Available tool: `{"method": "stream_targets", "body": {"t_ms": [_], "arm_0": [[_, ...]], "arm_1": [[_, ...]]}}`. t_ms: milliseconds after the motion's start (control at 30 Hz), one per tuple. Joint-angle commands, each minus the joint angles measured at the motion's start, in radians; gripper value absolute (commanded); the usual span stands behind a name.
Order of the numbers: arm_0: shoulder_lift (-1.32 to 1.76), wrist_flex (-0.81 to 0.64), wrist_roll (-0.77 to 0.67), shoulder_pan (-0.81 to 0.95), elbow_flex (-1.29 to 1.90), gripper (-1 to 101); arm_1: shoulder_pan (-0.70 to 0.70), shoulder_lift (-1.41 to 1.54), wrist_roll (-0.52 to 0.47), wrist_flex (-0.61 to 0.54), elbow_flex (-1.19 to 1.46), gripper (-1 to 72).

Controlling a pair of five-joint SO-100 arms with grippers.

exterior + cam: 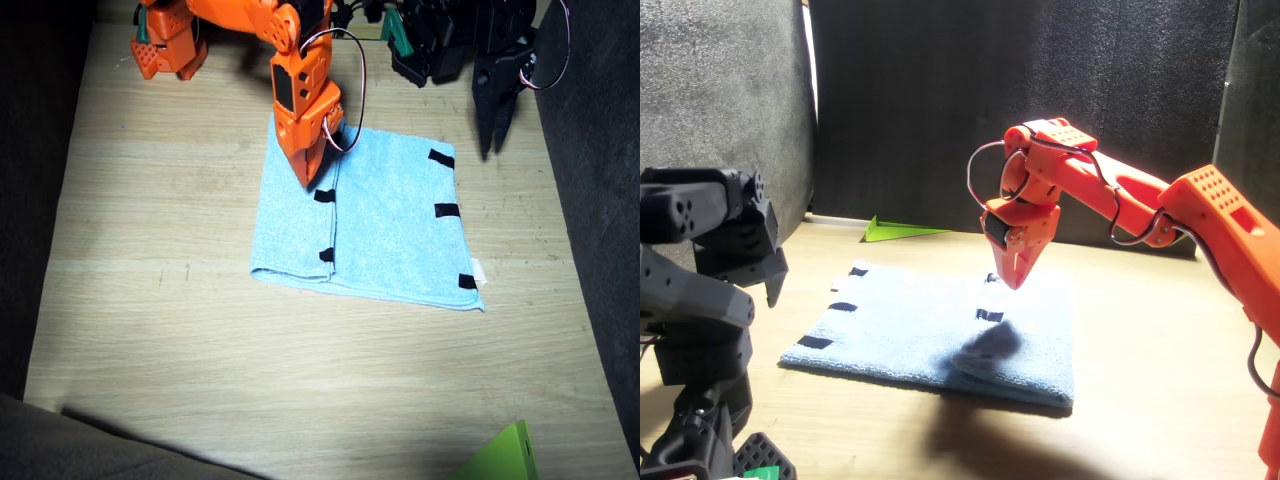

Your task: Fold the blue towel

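The blue towel (390,225) lies flat on the worktop (150,300) with one side flap already folded over, so a further fold seems left. The right hand (1015,280) hovers above it, closed and empty; the left hand (495,135) hangs clear, empty, jaws seemingly together.

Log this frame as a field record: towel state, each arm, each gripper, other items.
towel: blue towel flat on table, one side folded over, black tape strips showing
right arm: orange, above towel's folded part
right gripper: shut, pointing down, just above cloth, holding nothing
left arm: black, off the towel
left gripper: open or shut unclear, holding nothing
other: green object at table edge
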Motion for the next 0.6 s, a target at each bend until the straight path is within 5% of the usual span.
{"method": "stream_targets", "body": {"t_ms": [0, 567], "arm_0": [[0.026, 0.006, 0.011, 0.018, 0.003, 19], [0.049, 0.009, 0.009, 0.018, 0.012, 18]], "arm_1": [[0.0, -0.012, 0.031, 0.006, 0.003, -0.1], [-0.1, -0.095, 0.041, 0.008, 0.215, -0.1]]}}
